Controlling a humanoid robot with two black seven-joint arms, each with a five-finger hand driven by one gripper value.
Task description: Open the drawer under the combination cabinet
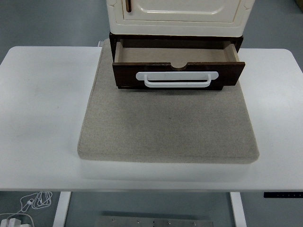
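1. The drawer (178, 64) stands pulled out from the base of the combination cabinet (177, 12), at the far middle of the table. Its long axis runs left to right across the view, and its front panel faces the near edge of the table.
2. The drawer front is a dark brown, wood-grained board, wider than it is tall, with a small half-round notch cut into the middle of its top edge.
3. A white handle (177, 79) lies flat across the front, a long bar with rounded ends set parallel to the drawer's long axis; it looks smooth, like plastic.
4. The drawer's inside is a plain light tan, shallow and box-shaped, and nothing shows in the part that can be seen.
5. Above it, the cabinet body is glossy cream with rounded, moulded panel edges; a small dark knob or pull shows near its upper left.
6. The cabinet sits at the far edge of a grey-beige mat (165, 127), a felt-like slab with rounded corners.
7. The mat rests on the smooth white table (42, 118).
8. Neither robot hand is in view, so their state cannot be told.
9. White cables (28, 205) lie on the floor at the lower left.
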